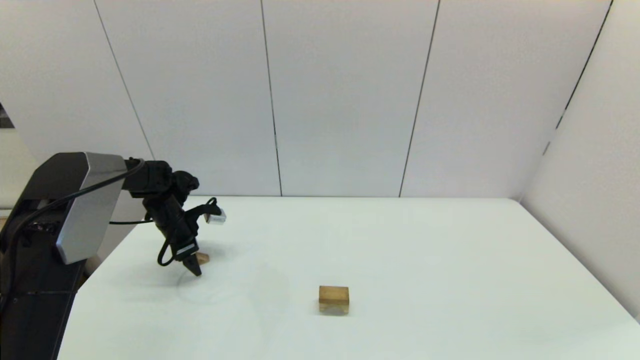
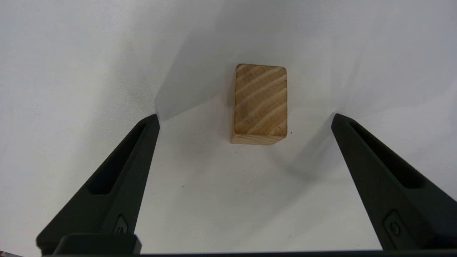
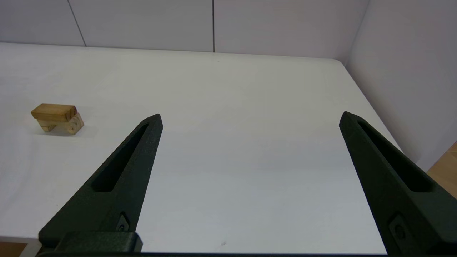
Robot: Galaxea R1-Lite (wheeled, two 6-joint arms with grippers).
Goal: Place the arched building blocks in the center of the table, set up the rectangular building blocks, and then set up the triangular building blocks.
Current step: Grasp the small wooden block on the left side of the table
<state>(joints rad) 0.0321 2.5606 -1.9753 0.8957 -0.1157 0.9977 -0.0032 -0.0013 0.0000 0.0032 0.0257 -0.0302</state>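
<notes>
Pale panelled walls [image 1: 350, 100] close in the white table [image 1: 425, 240] on 2 sides. The left gripper [image 1: 194, 269] points down over the table's left part, and its 2 fingers [image 2: 121, 178] are spread wide with nothing held. The right gripper [image 3: 250, 116] is just as wide and empty; it is parked well up at the near right edge, outside the head view. The arched building block [image 1: 334, 299] sits around the table's middle, well apart from both grippers.

What we take for the rectangular building block [image 2: 260, 101] lies flat just beyond the left fingertips, centred in the gap. Its long axis runs away from the wrist, so the jaws would close across its short width, and the left arm is plainly the nearer.

In the head view the gripper hides most of this block; the tips are down close to the table; the triangular block shows in none of the 3 views.
</notes>
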